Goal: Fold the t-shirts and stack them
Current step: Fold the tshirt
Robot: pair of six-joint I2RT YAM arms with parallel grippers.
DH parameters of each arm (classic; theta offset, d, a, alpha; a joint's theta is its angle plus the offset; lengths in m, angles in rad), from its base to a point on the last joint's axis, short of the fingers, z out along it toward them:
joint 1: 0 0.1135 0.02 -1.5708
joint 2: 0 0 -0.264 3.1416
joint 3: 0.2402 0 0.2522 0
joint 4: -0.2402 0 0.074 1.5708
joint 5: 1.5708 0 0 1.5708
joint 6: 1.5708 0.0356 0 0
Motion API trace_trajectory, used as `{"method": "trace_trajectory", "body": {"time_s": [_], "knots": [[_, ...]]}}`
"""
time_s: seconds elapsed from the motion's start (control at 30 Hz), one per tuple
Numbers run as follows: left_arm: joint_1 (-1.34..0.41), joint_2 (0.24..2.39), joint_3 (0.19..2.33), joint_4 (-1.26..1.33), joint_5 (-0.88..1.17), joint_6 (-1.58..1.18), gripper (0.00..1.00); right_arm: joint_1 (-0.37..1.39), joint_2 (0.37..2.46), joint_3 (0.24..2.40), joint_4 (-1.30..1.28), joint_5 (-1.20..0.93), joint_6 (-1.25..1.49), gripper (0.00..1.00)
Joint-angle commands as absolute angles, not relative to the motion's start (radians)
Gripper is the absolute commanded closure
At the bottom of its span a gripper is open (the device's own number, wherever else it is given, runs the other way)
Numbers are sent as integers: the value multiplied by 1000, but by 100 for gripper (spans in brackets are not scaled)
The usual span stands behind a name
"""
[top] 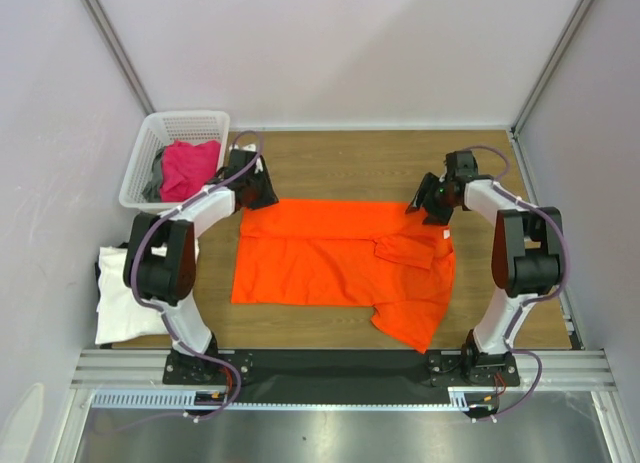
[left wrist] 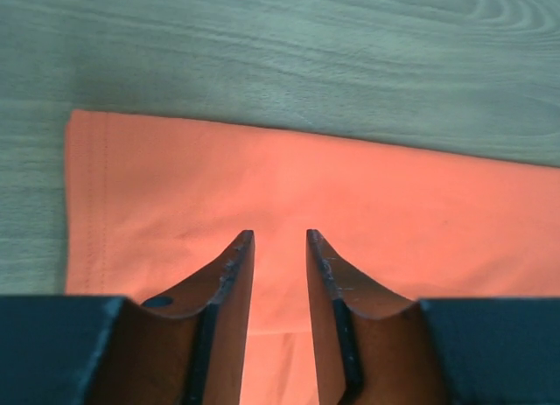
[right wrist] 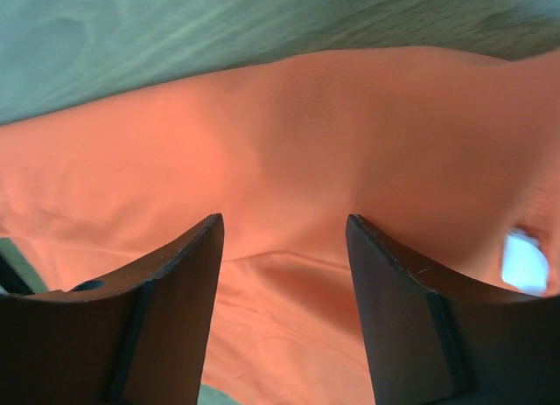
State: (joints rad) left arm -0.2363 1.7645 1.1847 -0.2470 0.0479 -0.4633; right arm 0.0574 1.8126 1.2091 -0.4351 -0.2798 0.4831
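The orange t-shirt (top: 330,258) lies spread flat on the table (top: 350,153), just under and nearward of both sets of fingers. The left fingers (left wrist: 243,247) hang over its far left corner with a narrow gap between them and nothing in it. The right fingers (right wrist: 206,239) stand wider apart over the far right edge, also holding nothing. The cloth there ripples a little, and a sleeve is turned in just nearward of them.

The step in hand looks like taking the far edge at both corners to pull the whole shirt farther back on the table. To do it well, both sets of fingers should drop together straight onto the hem and nip close to the corners. They should gather every layer, not only the top one, then pull evenly toward the back so the shirt stays straight. The loose flap well nearward of the right fingers may need squaring.

A white t-shirt (top: 120,303) lies well to the outside of the left fingers. A pink t-shirt (top: 190,168) sits in the basket (top: 150,133) beside them.
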Motion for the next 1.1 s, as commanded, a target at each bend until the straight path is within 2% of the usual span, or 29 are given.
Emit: {"method": "trace_trajectory", "body": {"time_s": [0.0,0.17,0.57,0.83,1.07], "knots": [[-236,1805,1192,-178,44,-517,66,49,1845,1233,-385,-227,508,37],[-236,1893,1241,-201,28,-537,75,37,1907,1250,-374,-219,502,39],[-219,2095,1459,-299,55,-558,77,21,2101,1442,-371,-229,505,39],[-195,2273,1742,-376,83,-529,77,8,2250,1627,-368,-253,520,39],[-192,2399,1980,-451,106,-534,76,8,2295,1716,-342,-259,528,39]]}}
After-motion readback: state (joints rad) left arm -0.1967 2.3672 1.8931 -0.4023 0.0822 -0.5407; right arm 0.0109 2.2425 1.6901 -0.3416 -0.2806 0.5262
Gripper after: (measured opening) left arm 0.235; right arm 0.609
